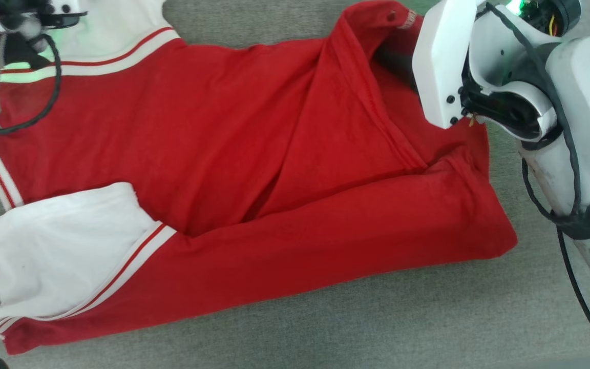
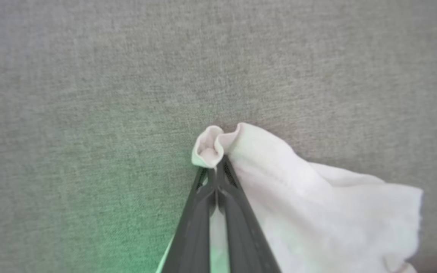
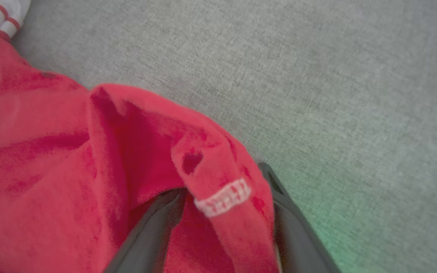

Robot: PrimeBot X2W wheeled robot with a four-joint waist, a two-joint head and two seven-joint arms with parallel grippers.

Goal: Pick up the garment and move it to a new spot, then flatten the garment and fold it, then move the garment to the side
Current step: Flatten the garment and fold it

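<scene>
- A grey woven cloth surface [image 1: 325, 328] runs under everything, with a faint green glow on it near each wrist.
- The garment [image 1: 213, 133] lies spread across the middle of this surface in the head view, collar end to the robot's left and hem end to its right.
- Its near long edge is folded over the body as a broad red band, and a second red flap lies turned back at the far right.
- The near white sleeve [image 1: 59, 256] rests flat at the lower left, edged by red-and-white striped trim [image 1: 136, 256].
- The far white sleeve [image 2: 317, 212] reaches the upper left corner of the head view.
- The left gripper [image 2: 215, 170] is clamped on that far sleeve: its two dark fingers are pressed together, with a small puckered curl of white cloth squeezed at the tips.
- The right gripper [image 3: 222, 182] sits at the garment's far right corner with its jaws spread wide.
- A ridge of red hem bearing a small white tag [image 3: 224, 197] lies draped between its fingers, and the fingers are not pinching it.
- The right arm's pale forearm [image 1: 582, 128] stands just beside the garment's right edge.
</scene>
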